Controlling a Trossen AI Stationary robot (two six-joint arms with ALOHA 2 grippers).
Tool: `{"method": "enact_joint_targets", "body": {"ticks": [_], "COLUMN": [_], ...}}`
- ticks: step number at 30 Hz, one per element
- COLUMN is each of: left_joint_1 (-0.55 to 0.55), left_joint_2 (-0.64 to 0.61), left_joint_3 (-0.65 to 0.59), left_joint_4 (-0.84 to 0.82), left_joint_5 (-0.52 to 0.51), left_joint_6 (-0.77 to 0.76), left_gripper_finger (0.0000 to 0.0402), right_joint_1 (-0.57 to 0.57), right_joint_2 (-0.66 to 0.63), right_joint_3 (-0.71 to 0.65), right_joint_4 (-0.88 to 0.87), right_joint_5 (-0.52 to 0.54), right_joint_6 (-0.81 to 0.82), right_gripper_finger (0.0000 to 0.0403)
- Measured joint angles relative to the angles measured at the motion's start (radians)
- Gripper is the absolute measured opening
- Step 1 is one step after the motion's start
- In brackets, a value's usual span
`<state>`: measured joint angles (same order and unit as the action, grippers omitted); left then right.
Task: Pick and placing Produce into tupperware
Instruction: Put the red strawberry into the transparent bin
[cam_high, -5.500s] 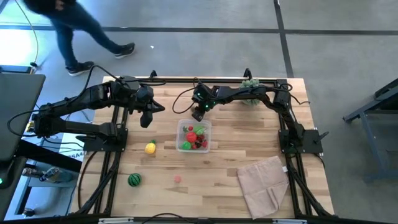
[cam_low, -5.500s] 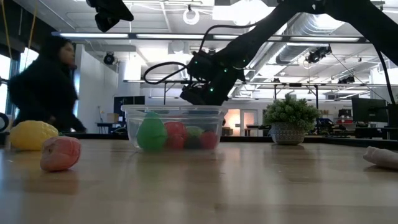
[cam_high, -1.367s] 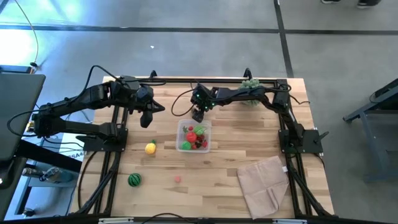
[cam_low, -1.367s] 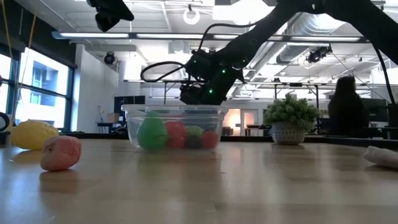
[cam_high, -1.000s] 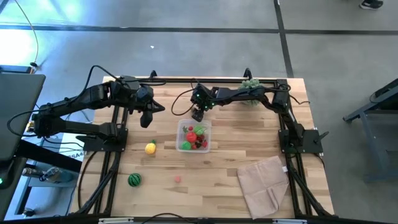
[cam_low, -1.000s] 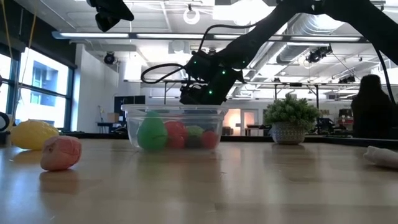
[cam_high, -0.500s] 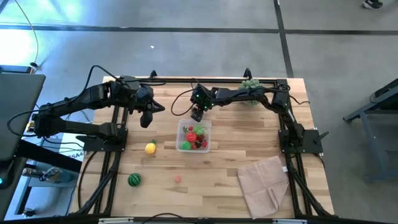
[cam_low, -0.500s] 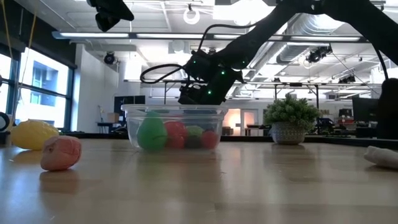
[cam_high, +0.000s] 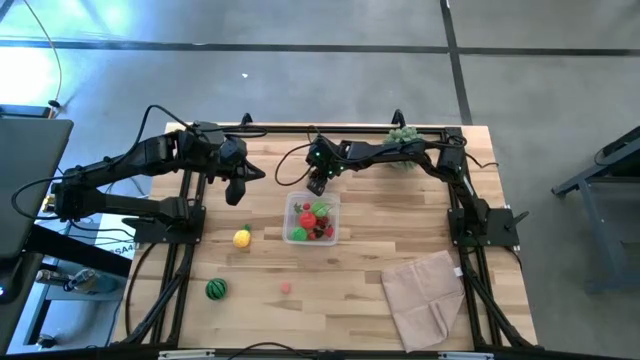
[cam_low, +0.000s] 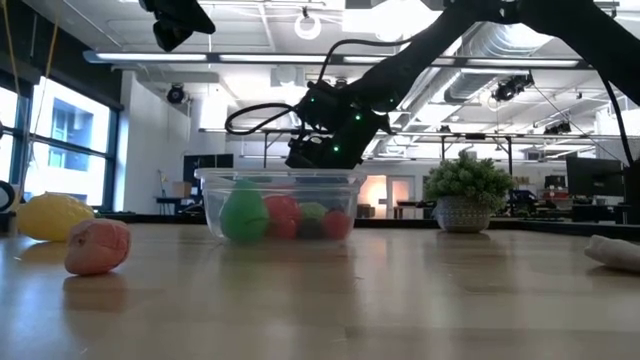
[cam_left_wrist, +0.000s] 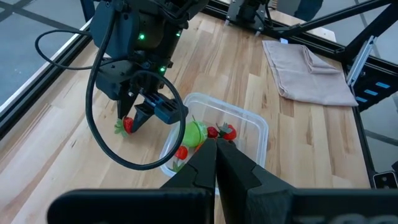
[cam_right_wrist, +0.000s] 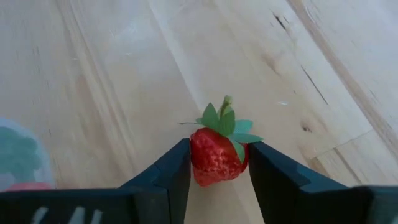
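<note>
1. Red toy strawberry (cam_right_wrist: 216, 155) with green leaves pinched between the two dark fingers (cam_right_wrist: 168, 171) of the right gripper (cam_high: 318, 184), low over the bare wooden table (cam_high: 380, 225), just beyond the far rim of the tupperware (cam_high: 311, 219).
2. Same strawberry (cam_left_wrist: 128, 124) visible from the left wrist view, caught at the tips of the right gripper (cam_left_wrist: 135, 118), beside the clear tub (cam_left_wrist: 252, 127) and not inside it.
3. Clear tupperware (cam_low: 283, 203) near the table's middle, holding a green round piece (cam_low: 241, 214), several red pieces and a smaller green one.
4. Yellow pineapple (cam_high: 242, 238) on the wood to the left of the tub, apart from it.
5. Green striped melon ball (cam_high: 215, 289) nearer the front left corner, well apart from the tub.
6. Small pink-red fruit (cam_high: 286, 288) in front of the tub; up close in the low view (cam_low: 97, 246).
7. Left gripper (cam_high: 238, 189) raised over the table's left rear, fingers (cam_left_wrist: 205, 158) pressed together, empty.
8. Beige folded cloth (cam_high: 423, 297) at the front right.
9. Spiky pale-green plant ball (cam_high: 403, 134) at the back edge, by the right arm.
</note>
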<state>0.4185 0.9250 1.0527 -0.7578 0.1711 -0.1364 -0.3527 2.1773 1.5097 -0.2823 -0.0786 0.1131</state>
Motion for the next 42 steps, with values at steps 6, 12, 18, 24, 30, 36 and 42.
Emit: {"method": "enact_joint_targets", "body": {"ticks": [6,12,18,24,30,36,42], "left_joint_1": [0.000,0.000,0.000,0.000,0.000,0.000,0.000], "left_joint_2": [0.000,0.000,0.000,0.000,0.000,0.000,0.000], "left_joint_3": [0.000,0.000,0.000,0.000,0.000,0.000,0.000], "left_joint_4": [0.000,0.000,0.000,0.000,0.000,0.000,0.000], "left_joint_5": [0.000,0.000,0.000,0.000,0.000,0.000,0.000], "left_joint_6": [0.000,0.000,0.000,0.000,0.000,0.000,0.000], "left_gripper_finger": [0.0001,0.0001,0.0001,0.0001,0.0001,0.0001,0.0001], "right_joint_1": [0.000,-0.001,-0.005,-0.014,-0.014,-0.009,0.037], "right_joint_2": [0.000,0.001,0.001,-0.016,-0.092,-0.218,-0.382], "right_joint_3": [0.000,0.000,0.000,0.000,0.000,0.000,0.000], "right_joint_4": [0.005,0.018,0.029,0.033,0.017,-0.043,-0.098], "right_joint_5": [-0.004,-0.024,-0.036,-0.053,-0.026,0.007,0.024], "right_joint_6": [0.015,0.042,0.055,0.070,0.063,0.044,0.013], "right_gripper_finger": [0.0122,0.0119,0.0104,0.0098,0.0097,0.0097,0.0097]}}
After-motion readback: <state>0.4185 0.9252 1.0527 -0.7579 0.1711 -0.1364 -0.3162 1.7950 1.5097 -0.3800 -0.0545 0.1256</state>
